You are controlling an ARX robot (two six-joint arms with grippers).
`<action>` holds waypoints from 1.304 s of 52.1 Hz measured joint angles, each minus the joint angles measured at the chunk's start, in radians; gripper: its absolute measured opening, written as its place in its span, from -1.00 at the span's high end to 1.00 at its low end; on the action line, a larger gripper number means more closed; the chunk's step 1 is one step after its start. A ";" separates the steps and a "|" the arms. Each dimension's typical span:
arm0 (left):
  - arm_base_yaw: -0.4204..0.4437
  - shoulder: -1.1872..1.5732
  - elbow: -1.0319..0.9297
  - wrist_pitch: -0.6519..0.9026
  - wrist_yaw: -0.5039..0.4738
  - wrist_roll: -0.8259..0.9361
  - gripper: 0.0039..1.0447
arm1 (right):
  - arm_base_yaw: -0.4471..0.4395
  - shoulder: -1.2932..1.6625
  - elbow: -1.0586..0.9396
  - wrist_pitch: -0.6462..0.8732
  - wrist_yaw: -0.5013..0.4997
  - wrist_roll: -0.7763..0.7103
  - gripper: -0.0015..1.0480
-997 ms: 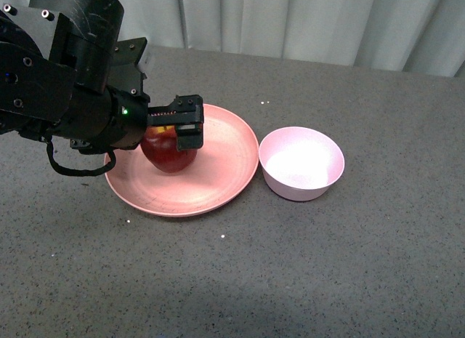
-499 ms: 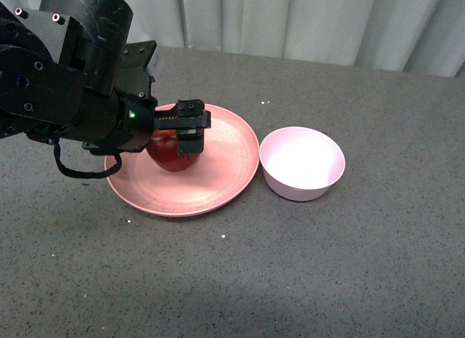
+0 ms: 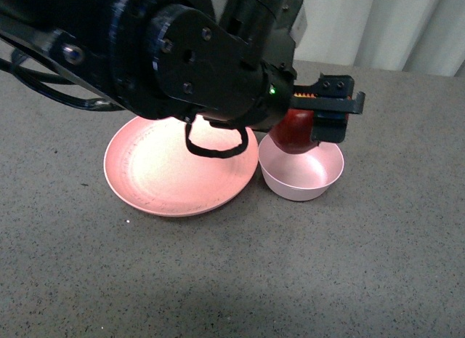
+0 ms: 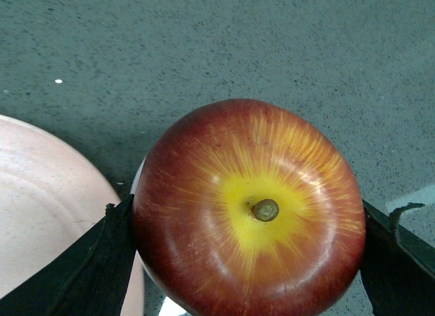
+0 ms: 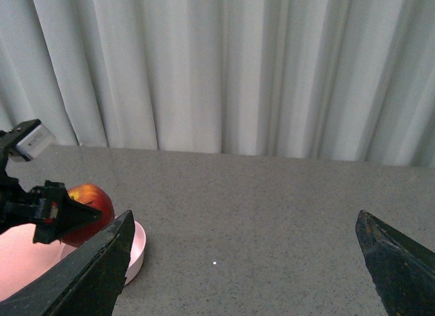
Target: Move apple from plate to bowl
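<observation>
My left gripper is shut on the dark red apple and holds it just above the pale pink bowl, over the bowl's far side. In the left wrist view the apple fills the frame, stem and yellow patch facing the camera, with black fingers pressed on both sides. The salmon-pink plate lies left of the bowl with nothing on it. My right gripper is open and empty, off to the right over bare table. Its view shows the apple above the bowl.
The left arm's bulk hangs over the plate's far edge and hides part of it. Grey table stretches in front and to the right. A pale curtain runs along the table's far edge.
My left gripper has lifted the apple off the plate and carried it right, from the plate's middle to above the bowl. The plate now lies bare.
</observation>
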 joint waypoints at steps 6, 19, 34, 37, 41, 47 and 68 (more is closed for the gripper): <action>-0.021 0.055 0.029 -0.010 -0.021 0.015 -0.57 | 0.000 0.000 0.000 0.000 0.000 0.000 -0.82; -0.034 0.117 0.060 -0.034 -0.039 0.051 -0.57 | 0.000 0.000 0.000 0.000 0.000 0.000 -0.82; -0.056 0.146 0.100 -0.045 -0.076 0.073 -0.87 | 0.000 0.000 0.000 0.000 0.000 0.000 -0.82; -0.057 0.146 0.103 -0.045 -0.075 0.077 -0.91 | 0.000 0.000 0.000 0.000 0.000 0.000 -0.82; -0.057 0.139 0.103 -0.043 -0.079 0.080 -0.88 | 0.000 0.000 0.000 0.000 0.000 0.000 -0.82; -0.053 0.092 0.067 -0.006 -0.093 0.073 -0.88 | 0.000 0.000 0.000 0.000 0.000 0.000 -0.82; 0.075 -0.450 -0.545 0.340 -0.390 0.021 -0.80 | 0.000 0.000 0.000 0.000 0.000 0.000 -0.82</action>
